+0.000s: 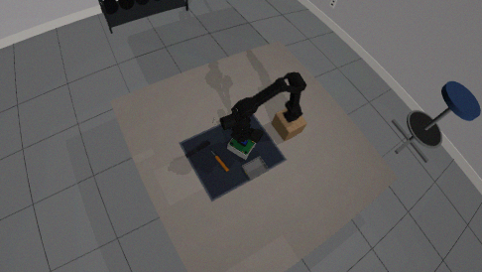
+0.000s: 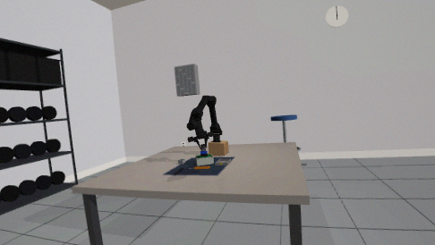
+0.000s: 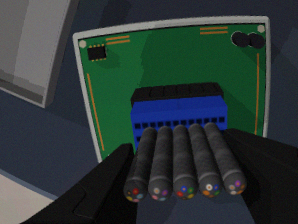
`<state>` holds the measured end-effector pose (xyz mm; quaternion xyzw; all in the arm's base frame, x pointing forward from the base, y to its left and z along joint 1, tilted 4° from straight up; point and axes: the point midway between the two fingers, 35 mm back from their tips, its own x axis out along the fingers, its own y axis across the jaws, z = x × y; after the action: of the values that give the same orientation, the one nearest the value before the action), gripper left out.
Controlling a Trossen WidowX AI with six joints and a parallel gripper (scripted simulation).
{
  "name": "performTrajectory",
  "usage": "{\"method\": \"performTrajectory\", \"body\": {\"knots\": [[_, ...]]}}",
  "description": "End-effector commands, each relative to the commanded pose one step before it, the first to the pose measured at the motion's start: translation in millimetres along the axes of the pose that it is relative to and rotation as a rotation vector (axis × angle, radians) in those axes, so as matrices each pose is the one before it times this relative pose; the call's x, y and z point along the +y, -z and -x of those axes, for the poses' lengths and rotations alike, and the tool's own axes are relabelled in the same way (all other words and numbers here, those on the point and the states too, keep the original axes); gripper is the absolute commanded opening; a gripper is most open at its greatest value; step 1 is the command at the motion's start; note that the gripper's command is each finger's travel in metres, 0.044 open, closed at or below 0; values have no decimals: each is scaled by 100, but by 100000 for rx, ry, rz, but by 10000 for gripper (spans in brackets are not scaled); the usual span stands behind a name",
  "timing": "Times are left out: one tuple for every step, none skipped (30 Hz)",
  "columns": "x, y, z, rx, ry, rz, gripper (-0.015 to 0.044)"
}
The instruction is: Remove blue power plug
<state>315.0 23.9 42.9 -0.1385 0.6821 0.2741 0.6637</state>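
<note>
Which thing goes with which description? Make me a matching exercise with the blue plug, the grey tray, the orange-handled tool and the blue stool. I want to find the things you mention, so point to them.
Things:
1. blue plug (image 3: 179, 111)
2. grey tray (image 1: 255, 169) (image 3: 50, 98)
3. orange-handled tool (image 1: 221, 164) (image 2: 202, 167)
4. blue stool (image 1: 460, 100) (image 2: 284, 118)

Descriptions:
A. stands off the table, on the floor
B. between the pincer's fingers
C. lies on the dark mat, long and thin
D. holds no plug

Pairs: 1-B, 2-D, 3-C, 4-A

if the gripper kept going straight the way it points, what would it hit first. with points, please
Probably the green circuit board (image 1: 246, 148) (image 2: 205, 157) (image 3: 170, 62), below the blue plug (image 3: 179, 111) it grips; the remaining depth is unclear.
</note>
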Motion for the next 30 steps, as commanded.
{"method": "performTrajectory", "body": {"knots": [[-169, 124, 1131, -1832, 3344, -1364, 0], [200, -3, -3, -19, 2310, -4, 0], [233, -3, -4, -19, 2680, -4, 0], [255, -4, -5, -16, 2921, -3, 0], [266, -4, 104, -11, 3019, -1, 0], [260, -3, -5, -6, 2965, 1, 0], [239, -3, 95, 2, 2767, 3, 0], [214, -2, -5, 7, 2432, 4, 0], [168, -2, 73, 11, 1984, 4, 0], [128, -1, -3, 10, 1444, 3, 0], [67, -1, 60, 9, 842, 2, 0], [14, 0, 35, 4, 203, 1, 0], [-43, 0, 28, 0, -444, 0, 0], [-97, 1, 19, -5, -1073, -1, 0], [-146, 2, 1, -8, -1655, -2, 0], [-190, 2, 1, -10, -2163, -3, 0], [-226, 3, 0, -9, -2571, -4, 0], [-251, 3, 0, -5, -2857, -3, 0], [-263, 3, -1, 1, -3003, -2, 0], [-262, 4, 110, 7, -2999, -1, 0], [-248, 3, -2, 14, -2848, 1, 0], [-217, 3, 82, 17, -2556, 3, 0], [-186, 2, -2, 19, -2143, 4, 0], [-133, 2, 75, 17, -1630, 4, 0], [-87, 1, 32, 13, -1044, 3, 0], [-33, 0, 20, 7, -414, 2, 0], [22, -1, 17, 0, 235, 0, 0], [78, -1, 22, -7, 874, -2, 0], [127, -2, -1, -13, 1474, -3, 0], [174, -3, -2, -17, 2010, -4, 0]]}}
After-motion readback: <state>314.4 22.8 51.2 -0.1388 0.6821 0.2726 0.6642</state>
